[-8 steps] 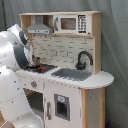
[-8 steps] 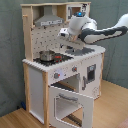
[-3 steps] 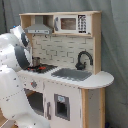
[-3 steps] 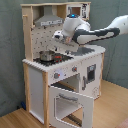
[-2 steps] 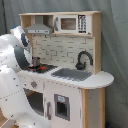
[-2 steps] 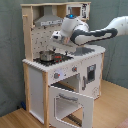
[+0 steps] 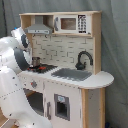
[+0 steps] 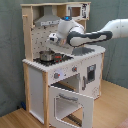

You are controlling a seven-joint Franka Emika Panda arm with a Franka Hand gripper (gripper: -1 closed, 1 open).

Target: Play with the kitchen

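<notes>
1. Pale wood and white panels make up the kitchen [image 7: 75, 90], standing before a grey curtain [image 7: 114, 45] in both exterior views.
2. Its oven door [image 8: 70, 102] hangs open in the second exterior view.
3. On the hob [image 8: 52, 59] sits a small metal pot [image 8: 45, 55].
4. Over the hob, under the hood [image 8: 49, 20], hangs the arm's gripper [image 8: 54, 40]; its jaws are open and hold nothing.
5. Sink [image 7: 72, 74] and black tap [image 7: 83, 60] lie beside the hob.

Grey backdrop [image 7: 115, 45], probably curtain; wooden floor [image 8: 20, 117]
</notes>
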